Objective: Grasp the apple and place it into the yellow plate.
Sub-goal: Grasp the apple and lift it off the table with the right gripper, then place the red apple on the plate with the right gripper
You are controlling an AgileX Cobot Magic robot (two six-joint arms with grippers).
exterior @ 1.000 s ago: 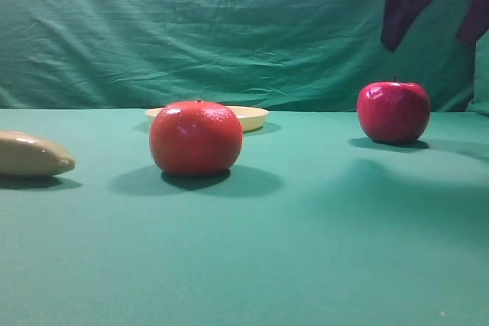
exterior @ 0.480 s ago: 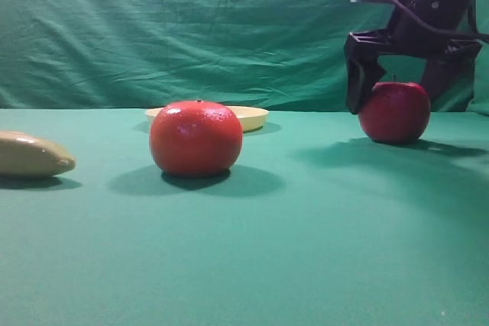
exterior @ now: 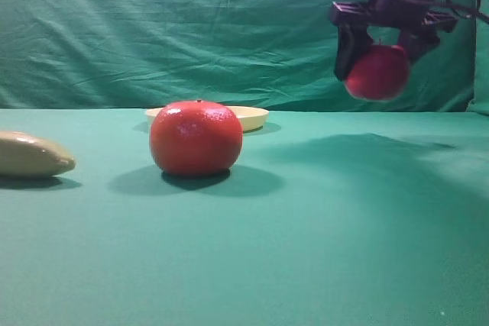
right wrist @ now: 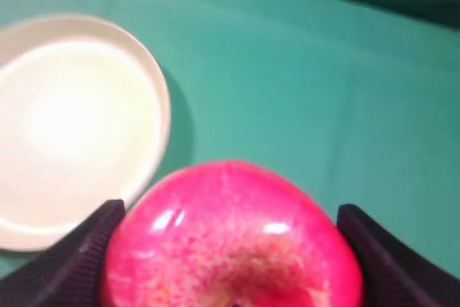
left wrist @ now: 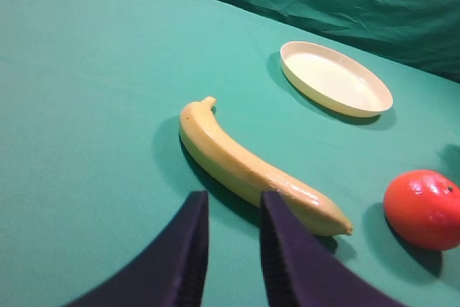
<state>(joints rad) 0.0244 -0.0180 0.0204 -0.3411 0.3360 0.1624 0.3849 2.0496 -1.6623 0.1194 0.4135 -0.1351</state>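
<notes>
Between the two dark fingers of my right tool (right wrist: 230, 249) sits the apple (right wrist: 231, 239), clamped across its widest part, one pad on each flank. From the high view it hangs clear of the desk (exterior: 306, 250), so the grip carries all its weight. I judge it firm and fairly light, but that glossy skin looks slick and the body is round, so pads on the equator, as they sit now, seem the safest hold; any higher and I would expect it to squirt out. It should not bruise easily at this squeeze, though I can't tell how hard the squeeze is.

To look at, it is deep crimson-pink with pale speckling and bright highlights; its stem end shows at the bottom edge of my wrist camera's view.

Beyond the tool and to its left lies the yellow plate (right wrist: 75, 127), shallow, pale, nothing in it, flat on the green cloth and well apart from the apple.

My left tool (left wrist: 230, 249) idles low over the desk, fingers nearly together and holding nothing, a banana (left wrist: 251, 167) just ahead of it and an orange-red fruit (left wrist: 425, 208) farther right.
</notes>
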